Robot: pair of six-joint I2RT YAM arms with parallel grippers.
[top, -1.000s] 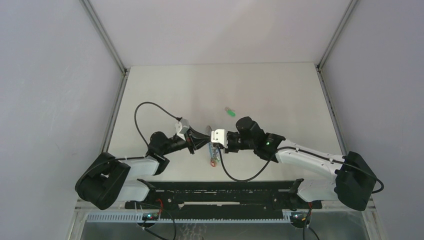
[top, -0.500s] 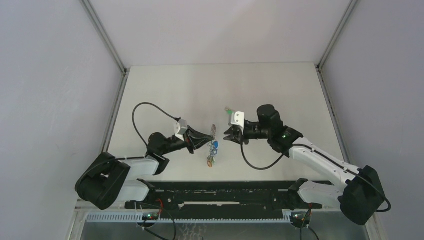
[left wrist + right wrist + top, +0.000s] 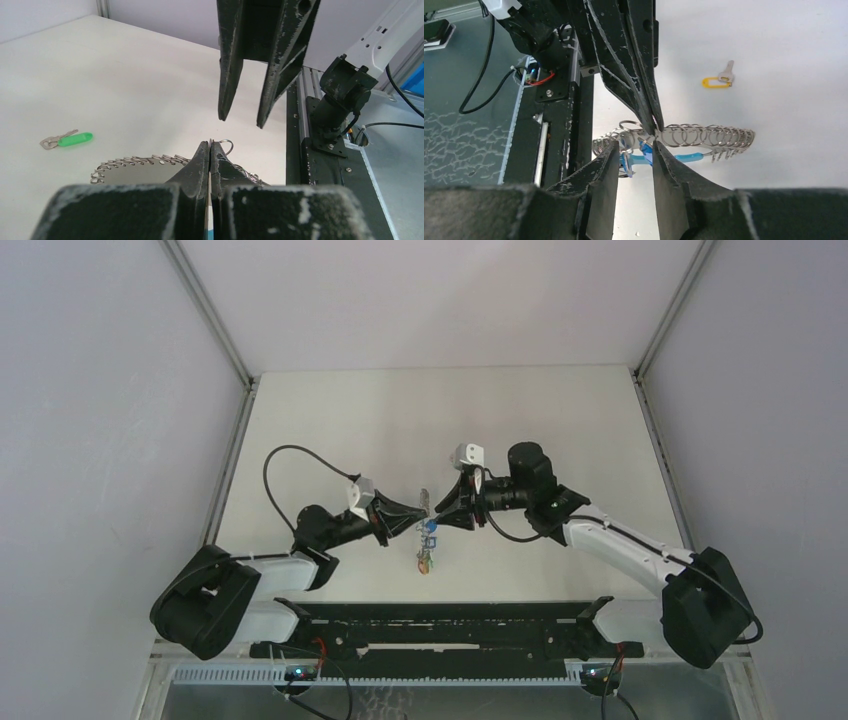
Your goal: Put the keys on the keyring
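One big silver wire keyring [image 3: 427,545], with a blue-green sleeve and little coloured bits dangling, hangs over the middle of the table [image 3: 560,420]. Your left gripper [image 3: 422,510] pinches it from 9 o'clock, jaws pressed tight on the wire. Your right gripper [image 3: 447,518] sits just beside it at 3 o'clock, jaws a little apart. A second ago that gripper was squeezed shut at the ring; then it backed away.

Keyring [image 3: 136,161] between left tool [image 3: 210,150] and right tool [image 3: 241,121], a key [image 3: 74,139] on the table [image 3: 130,70] beyond
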